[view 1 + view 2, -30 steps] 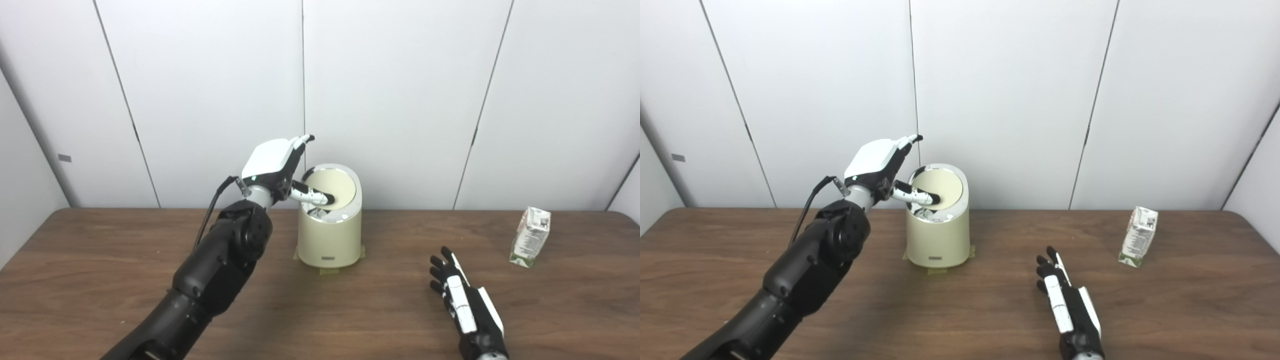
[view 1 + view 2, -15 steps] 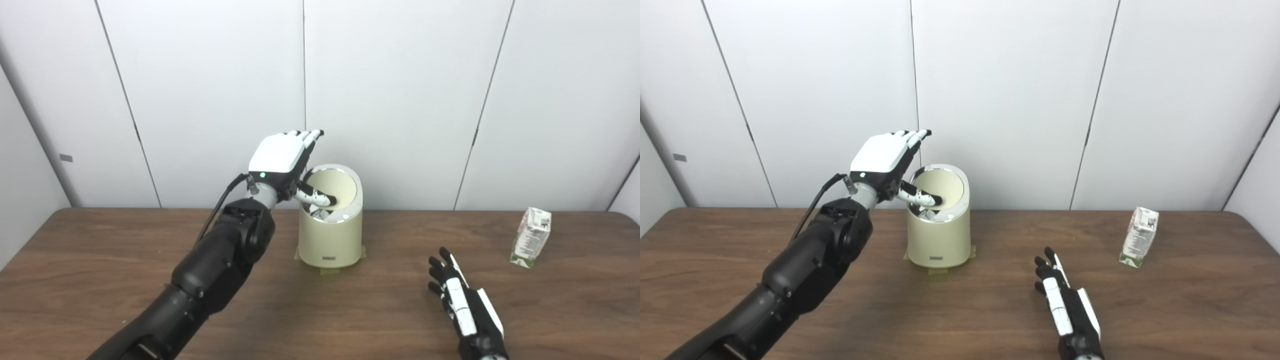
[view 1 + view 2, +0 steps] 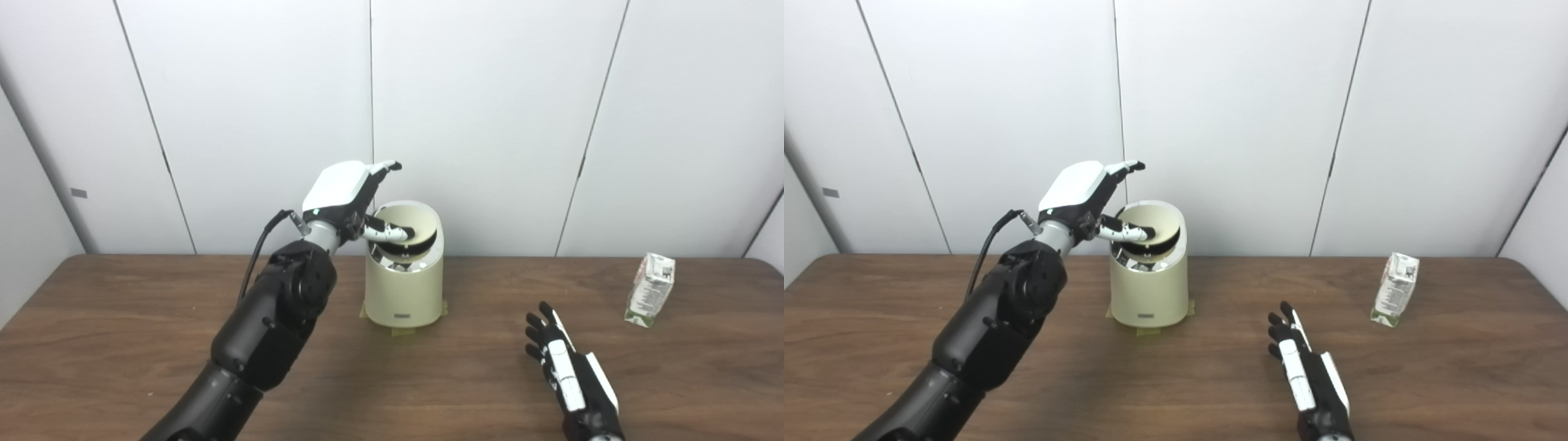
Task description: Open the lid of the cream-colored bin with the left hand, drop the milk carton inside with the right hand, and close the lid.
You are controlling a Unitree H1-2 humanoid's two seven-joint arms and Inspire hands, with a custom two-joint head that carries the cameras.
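Left hand (image 3: 343, 193) has its thumb at the bin's (image 3: 403, 288) lid (image 3: 409, 229) as it swings up open, fingers extended.

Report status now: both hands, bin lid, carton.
Left hand open, thumb at lid of cream-colored bin, lid partly tipped. Right hand open, held above table. Milk carton upright, untouched. Nothing in the way.

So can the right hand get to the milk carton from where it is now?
Probably yes. The right hand is held open above the table, and the milk carton stands upright further back and to its right, with only bare tabletop between them. Whether the arm extends that far cannot be told.
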